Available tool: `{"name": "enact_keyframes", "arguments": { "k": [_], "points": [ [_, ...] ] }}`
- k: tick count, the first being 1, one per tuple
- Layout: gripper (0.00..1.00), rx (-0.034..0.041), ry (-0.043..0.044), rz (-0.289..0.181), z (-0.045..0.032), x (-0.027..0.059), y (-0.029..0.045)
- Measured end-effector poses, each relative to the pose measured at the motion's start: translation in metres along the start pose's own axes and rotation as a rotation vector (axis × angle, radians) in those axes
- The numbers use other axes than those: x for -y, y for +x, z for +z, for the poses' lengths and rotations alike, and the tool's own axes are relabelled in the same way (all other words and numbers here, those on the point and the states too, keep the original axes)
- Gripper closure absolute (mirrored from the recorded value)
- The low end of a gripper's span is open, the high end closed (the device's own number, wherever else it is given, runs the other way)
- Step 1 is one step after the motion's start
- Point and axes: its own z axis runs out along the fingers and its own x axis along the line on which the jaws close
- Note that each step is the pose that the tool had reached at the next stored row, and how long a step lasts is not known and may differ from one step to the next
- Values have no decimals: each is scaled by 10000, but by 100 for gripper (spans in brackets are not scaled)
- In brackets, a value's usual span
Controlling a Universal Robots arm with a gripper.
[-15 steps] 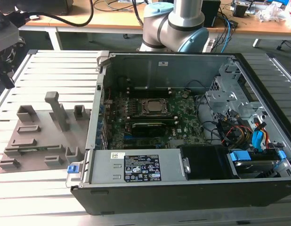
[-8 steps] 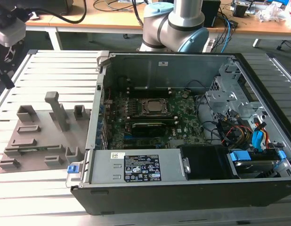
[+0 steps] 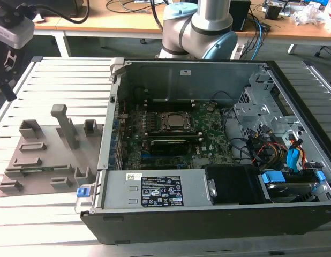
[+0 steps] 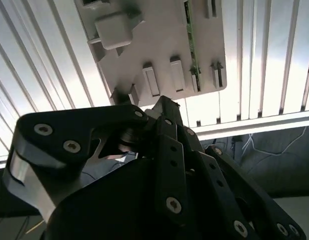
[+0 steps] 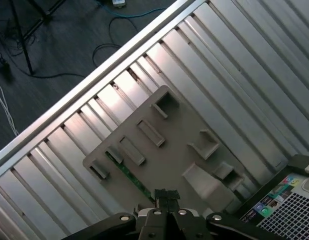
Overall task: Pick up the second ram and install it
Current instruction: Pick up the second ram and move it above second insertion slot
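The hand [image 5: 167, 196] hovered above the grey tray [image 5: 174, 145] with its fingers pinched together, or near enough, and nothing in them. Just beyond the fingertips in the first wrist view was the ram stick [image 5: 127, 172]. It was a thin green strip that looked to be standing on edge in a slot along one side of the tray. One end lay close under the hand and the rest ran away from it. They weren't touching, and there was clear air between them.

My take on doing the pickup well:
- Spread the fingers before going down.
- Turn the wrist so the pads face the stick's two flat sides.
- Line up over the middle of its length, not the end.
- Pull straight up so it doesn't bind in the slot.

The tray sat on the slatted metal worktop [image 5: 234, 75]. Further off, in the exterior view, the open computer case [image 3: 208, 222] stood just beside the tray on the exterior view's right.
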Motion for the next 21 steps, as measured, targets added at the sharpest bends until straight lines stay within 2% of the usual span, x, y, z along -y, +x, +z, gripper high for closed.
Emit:
{"name": "enact_keyframes", "arguments": {
  "k": [2,4,6,7,11,14,17,19,21],
  "points": [
    [89,-27,-1,-551,1,1,0],
    [89,-81,25,-882,-1,1,-1],
    [89,-208,109,-1233,0,0,0],
    [89,-284,156,-1581,1,1,0],
    [89,-310,152,-2615,1,0,0],
    [89,-338,147,-3785,2,0,0],
    [89,-360,144,-4728,3,0,0],
    [89,-364,142,-4931,3,0,0],
    [89,-365,143,-4932,3,0,0]
  ]
}}
